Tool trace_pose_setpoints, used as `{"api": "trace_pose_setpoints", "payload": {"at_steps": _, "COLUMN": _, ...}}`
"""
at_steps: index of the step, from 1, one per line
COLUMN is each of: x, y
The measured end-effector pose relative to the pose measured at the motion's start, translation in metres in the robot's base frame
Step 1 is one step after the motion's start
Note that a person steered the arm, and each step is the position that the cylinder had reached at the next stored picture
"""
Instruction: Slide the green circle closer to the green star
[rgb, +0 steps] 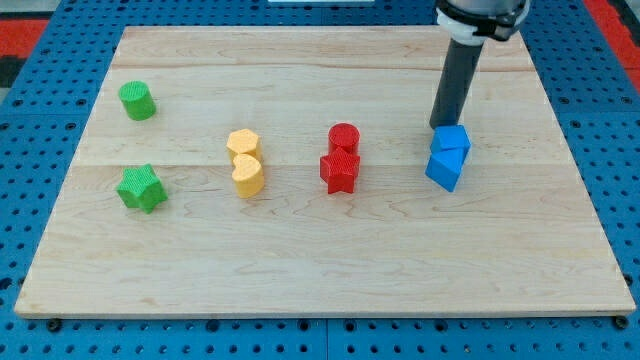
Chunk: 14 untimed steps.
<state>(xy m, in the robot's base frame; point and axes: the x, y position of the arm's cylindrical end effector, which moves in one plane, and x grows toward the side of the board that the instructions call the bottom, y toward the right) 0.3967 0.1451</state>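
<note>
- The green circle (137, 101) stands upright near the wooden board's (320, 270) left edge in the view, toward the view's top.
- The green star (140, 188) lies toward the view's bottom from the green circle, apart from it, with bare board between the two.
- Toward the view's right from the green circle, and a little lower in the view, two yellow blocks (245, 161) sit touching, one just above the other.
- Farther to the view's right from the green circle, a red cylinder (343, 138) touches a red star (340, 171) just below it.
- Farther right again, two blue blocks (448, 156) touch each other.
- My tip (441, 126) is well apart from the green circle, far across the board to the view's right, right at the top-left edge of the upper blue block; I cannot tell whether it touches.
- The arm ends in a plain dark rod (456, 85), so there is no pincer whose state could be told.
- The board rests on a blue pegboard table (40, 40).
</note>
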Motion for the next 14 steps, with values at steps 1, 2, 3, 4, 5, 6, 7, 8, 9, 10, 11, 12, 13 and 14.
{"api": "trace_pose_setpoints", "payload": {"at_steps": 1, "x": 0.008, "y": 0.000}}
{"api": "trace_pose_setpoints", "payload": {"at_steps": 2, "x": -0.022, "y": 0.000}}
{"api": "trace_pose_setpoints", "payload": {"at_steps": 3, "x": -0.065, "y": -0.031}}
{"api": "trace_pose_setpoints", "payload": {"at_steps": 4, "x": -0.094, "y": -0.107}}
{"api": "trace_pose_setpoints", "payload": {"at_steps": 5, "x": -0.122, "y": -0.180}}
{"api": "trace_pose_setpoints", "payload": {"at_steps": 6, "x": -0.128, "y": -0.242}}
{"api": "trace_pose_setpoints", "payload": {"at_steps": 7, "x": -0.119, "y": -0.308}}
{"api": "trace_pose_setpoints", "payload": {"at_steps": 8, "x": -0.119, "y": -0.366}}
{"api": "trace_pose_setpoints", "payload": {"at_steps": 9, "x": -0.110, "y": -0.398}}
{"api": "trace_pose_setpoints", "payload": {"at_steps": 10, "x": -0.087, "y": -0.399}}
{"api": "trace_pose_setpoints", "payload": {"at_steps": 11, "x": -0.060, "y": -0.397}}
{"api": "trace_pose_setpoints", "payload": {"at_steps": 12, "x": -0.038, "y": -0.395}}
{"api": "trace_pose_setpoints", "payload": {"at_steps": 13, "x": -0.047, "y": -0.395}}
{"api": "trace_pose_setpoints", "payload": {"at_steps": 14, "x": -0.082, "y": -0.395}}
